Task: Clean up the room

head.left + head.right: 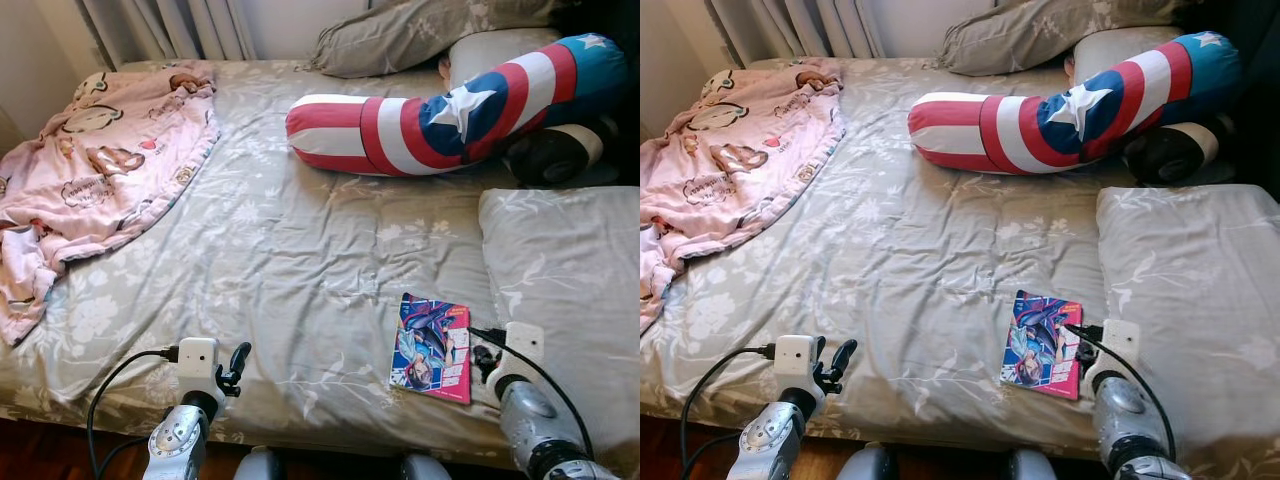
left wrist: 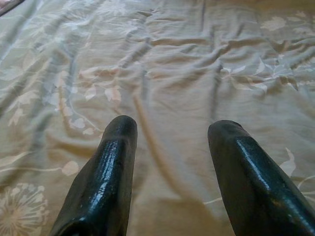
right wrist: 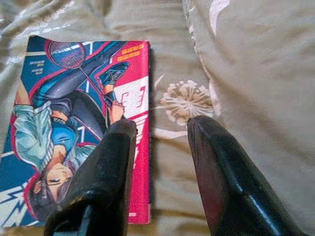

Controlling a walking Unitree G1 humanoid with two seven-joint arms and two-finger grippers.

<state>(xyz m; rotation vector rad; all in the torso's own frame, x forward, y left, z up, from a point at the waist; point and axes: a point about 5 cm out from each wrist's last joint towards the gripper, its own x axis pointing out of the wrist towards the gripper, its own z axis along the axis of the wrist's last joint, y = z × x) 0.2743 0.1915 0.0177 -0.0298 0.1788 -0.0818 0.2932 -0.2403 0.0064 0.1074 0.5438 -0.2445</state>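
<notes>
A colourful comic book [image 1: 432,347] with a pink spine lies flat on the grey floral bedspread [image 1: 300,250], near the bed's front edge. My right gripper [image 3: 162,132] hovers open over the book's [image 3: 78,123] spine side, one finger [image 3: 115,152] above the cover, the other above the sheet by a pillow. My left gripper [image 2: 172,132] is open above bare bedspread at the front left of the bed, its black fingers [image 1: 238,362] holding nothing.
A crumpled pink blanket [image 1: 95,170] covers the bed's left side. A red, white and blue bolster [image 1: 450,110] lies across the far half, with grey pillows [image 1: 570,270] at the right and behind it. Curtains [image 1: 170,25] hang at the back.
</notes>
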